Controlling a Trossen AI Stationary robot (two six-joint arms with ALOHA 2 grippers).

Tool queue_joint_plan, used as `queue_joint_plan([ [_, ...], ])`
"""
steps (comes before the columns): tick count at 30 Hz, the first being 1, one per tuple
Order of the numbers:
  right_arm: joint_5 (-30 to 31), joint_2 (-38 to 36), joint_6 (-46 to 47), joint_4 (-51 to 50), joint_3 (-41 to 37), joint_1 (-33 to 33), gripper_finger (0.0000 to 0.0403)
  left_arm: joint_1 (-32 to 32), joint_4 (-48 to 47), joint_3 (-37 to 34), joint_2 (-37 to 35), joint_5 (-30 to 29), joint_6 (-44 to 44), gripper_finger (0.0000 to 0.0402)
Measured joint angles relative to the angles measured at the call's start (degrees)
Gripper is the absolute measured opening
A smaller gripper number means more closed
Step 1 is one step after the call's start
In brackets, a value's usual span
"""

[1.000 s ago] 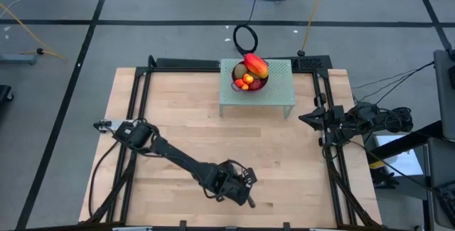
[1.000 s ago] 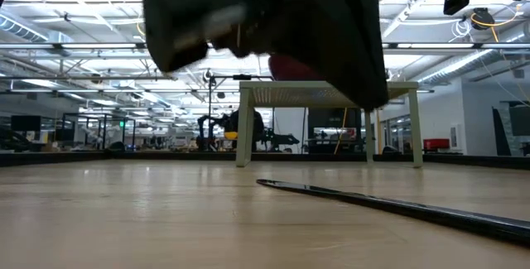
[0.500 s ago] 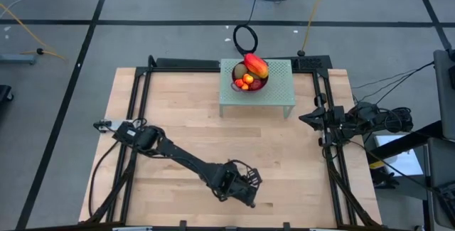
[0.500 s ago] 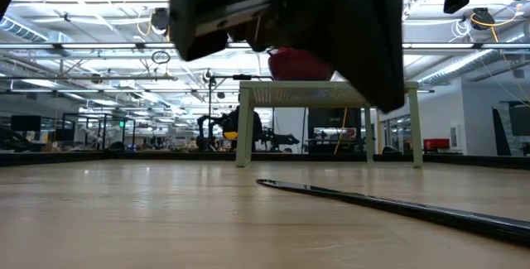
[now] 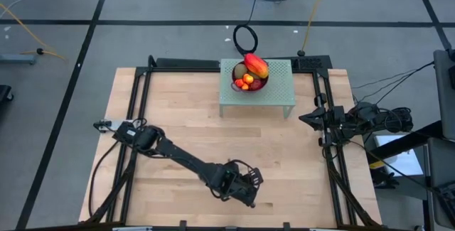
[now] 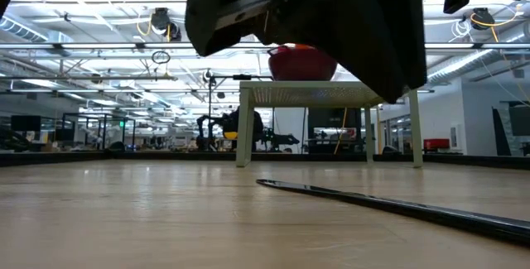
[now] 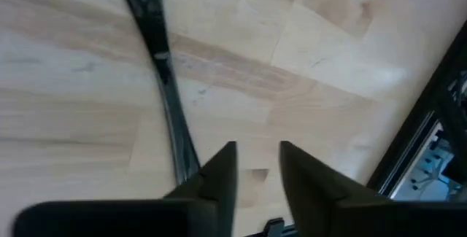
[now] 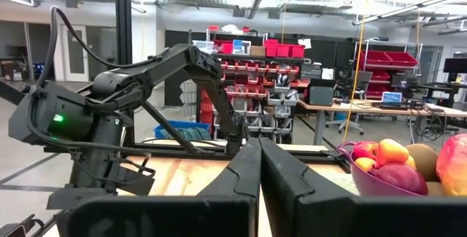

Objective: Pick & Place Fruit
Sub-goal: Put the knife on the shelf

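- Left hand [image 5: 245, 188] is low over the near part of the wooden surface [image 5: 178, 131], fingers [image 7: 222, 175] slightly apart with a narrow gap, clamped on nothing.
- Knife [image 7: 162, 84] lies flat on the surface just beside those fingers, not between them. In the low view it is the long dark strip [image 6: 373, 201] on the wood.
- Fruit [image 5: 250, 74] is all piled in the purple bowl [image 8: 379, 179], which sits on the small raised green stand [image 5: 277, 92] at the far side, well apart from the left hand.
- Mango [image 5: 257, 65] rides on top of the pile, kiwi [image 5: 240, 70] beside it, small orange pieces [image 5: 247, 79] below.
- Right hand [image 8: 259, 171] is parked at the right edge of the surface, fingers pressed together, empty, facing the bowl.
- Risk: the left hand is positioned at the knife, not at the fruit. If it closes here it will likely grab or nudge the blade instead.
- Risk: the gap is too narrow for any fruit; it must widen before the reach.
- Risk: the fruit is heaped, so pulling the mango could roll the small pieces out.
- Risk: the stand looks light, so a hard approach could shove it and the bowl.
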Motion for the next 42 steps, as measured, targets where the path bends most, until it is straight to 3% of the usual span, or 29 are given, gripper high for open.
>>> queue_joint_plan([
  [6, 0.0, 0.0, 0.0, 0.0, 0.0, 0.0, 0.0000, -0.2, 0.0, 0.0, 0.0, 0.2, -0.6, 0.0198],
  [10, 0.0, 0.0, -0.2, 0.0, 0.0, 0.0, 0.0000, -0.2, 0.0, 0.0, 0.7, 0.5, -0.2, 0.0230],
  [15, 0.0, 0.0, -0.2, 0.0, 0.0, 0.0, 0.0000, 0.4, -1.0, -0.1, 2.4, 9.6, -1.7, 0.0234],
  [22, 0.0, 0.0, -0.4, 0.0, 0.0, 0.0, 0.0000, 1.0, -2.8, -0.1, 2.2, 10.0, -3.5, 0.0234],
  [38, 0.0, 0.0, -0.4, 0.0, 0.0, 0.0, 0.0000, 4.2, -4.8, 0.1, 5.5, 20.8, -2.8, 0.0233],
  [42, 0.0, 0.0, -1.3, 0.0, 0.0, 0.0, 0.0000, 4.5, -7.9, 0.1, 5.6, 24.1, -1.9, 0.0211],
])
